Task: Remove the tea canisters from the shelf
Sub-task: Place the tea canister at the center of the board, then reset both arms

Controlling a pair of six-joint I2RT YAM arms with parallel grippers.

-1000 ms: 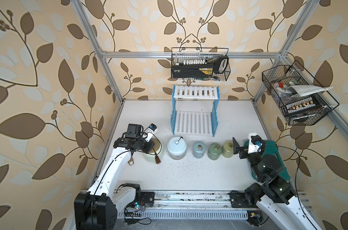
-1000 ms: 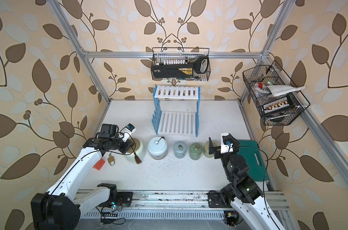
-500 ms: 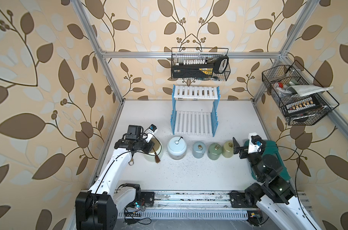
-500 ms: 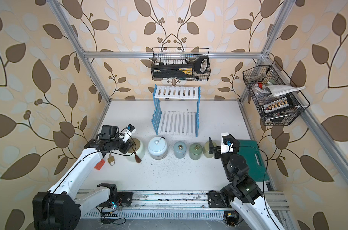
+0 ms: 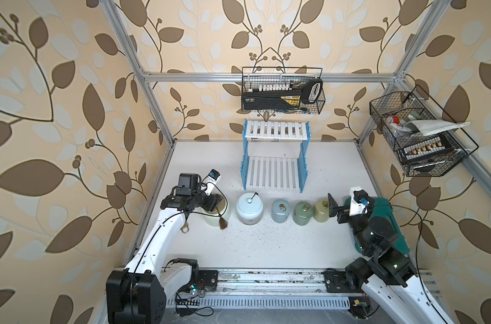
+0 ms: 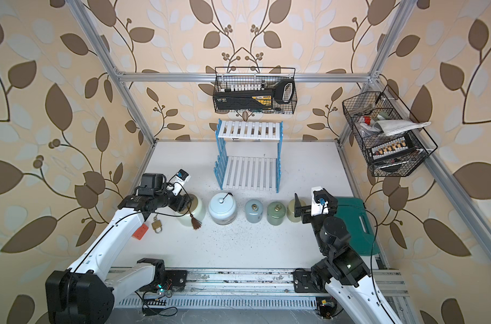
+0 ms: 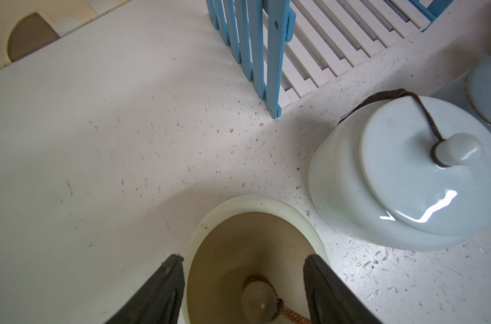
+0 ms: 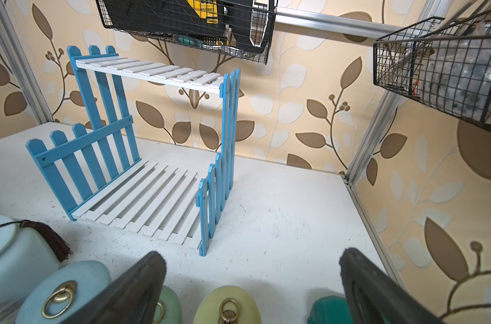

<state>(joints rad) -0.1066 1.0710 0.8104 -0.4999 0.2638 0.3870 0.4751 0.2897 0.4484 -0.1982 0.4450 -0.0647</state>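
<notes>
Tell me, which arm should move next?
Left, probably. The left gripper stands open around the cream canister lid, so it should lift clear. The right gripper hovers open, holding nothing.

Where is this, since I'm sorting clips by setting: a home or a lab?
Probably a lab cell dressed as a home: wallpaper on an aluminium frame, left arm and right arm on a rail.
</notes>
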